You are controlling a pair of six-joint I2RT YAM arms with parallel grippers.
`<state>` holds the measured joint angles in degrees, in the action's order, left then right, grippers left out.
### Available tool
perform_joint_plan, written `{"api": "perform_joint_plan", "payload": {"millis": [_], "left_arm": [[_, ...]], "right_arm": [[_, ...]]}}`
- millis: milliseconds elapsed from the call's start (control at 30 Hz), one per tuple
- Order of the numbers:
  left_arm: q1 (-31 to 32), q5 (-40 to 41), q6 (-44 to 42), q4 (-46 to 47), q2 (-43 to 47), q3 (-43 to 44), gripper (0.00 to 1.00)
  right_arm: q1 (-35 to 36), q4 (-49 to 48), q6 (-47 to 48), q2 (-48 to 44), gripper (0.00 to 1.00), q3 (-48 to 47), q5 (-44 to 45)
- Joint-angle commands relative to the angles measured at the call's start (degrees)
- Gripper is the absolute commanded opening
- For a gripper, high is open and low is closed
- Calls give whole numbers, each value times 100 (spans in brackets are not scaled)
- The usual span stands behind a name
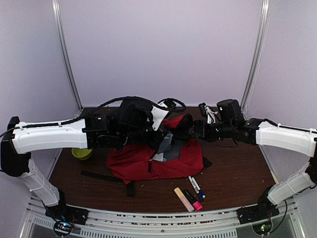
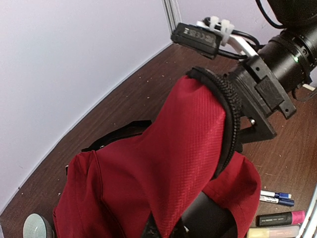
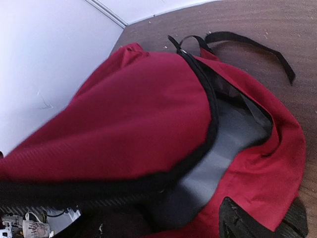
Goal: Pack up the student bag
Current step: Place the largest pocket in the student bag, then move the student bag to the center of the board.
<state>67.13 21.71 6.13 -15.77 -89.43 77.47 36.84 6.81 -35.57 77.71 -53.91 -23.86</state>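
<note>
The student bag (image 1: 148,161), a red backpack with black zippers and grey lining, lies in the middle of the table. Its upper flap is lifted between both grippers. My left gripper (image 1: 161,134) is shut on the red flap fabric, and the pinch shows at the bottom of the left wrist view (image 2: 168,230). My right gripper (image 1: 190,128) is opening at the flap's black zipper edge (image 2: 233,124). In the right wrist view the bag (image 3: 138,109) gapes open and shows its grey lining (image 3: 233,134). That gripper (image 3: 163,218) is largely hidden by the fabric.
Two blue-capped markers (image 1: 195,186), a yellow highlighter (image 1: 183,199) and a pink-tipped one (image 1: 195,203) lie in front of the bag on the right. A green bowl (image 1: 81,153) sits to the bag's left. A black strap (image 1: 106,177) trails toward the near edge.
</note>
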Motion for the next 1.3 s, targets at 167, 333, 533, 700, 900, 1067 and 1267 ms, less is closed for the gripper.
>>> {"api": "perform_joint_plan", "payload": {"millis": [167,333,533,700,900,1067,1267], "left_arm": [[-53,-1571,36,-56,-591,587,47],[-42,-2447,-168,-27,-39,366,98],[-552,-801,903,-1415,1171,-374,98],[-671,-275,2213,-1558,2310,-1756,98],[-1235,-112,3425,-1381,3387,-3517,98],[-1317,-145,3222,-858,3722,-4035,97],[-1230,-567,2093,-921,2677,-3273,93]], "right_arm": [[-408,723,541,-447,75,898,206],[-412,756,677,-249,76,1079,297],[-406,424,630,447,77,1223,185],[-405,-4,460,847,77,1326,1],[-427,-605,238,1441,39,1240,-623],[-775,-712,151,1772,0,625,-591],[-1281,-84,314,2626,3,-1094,35]]}}
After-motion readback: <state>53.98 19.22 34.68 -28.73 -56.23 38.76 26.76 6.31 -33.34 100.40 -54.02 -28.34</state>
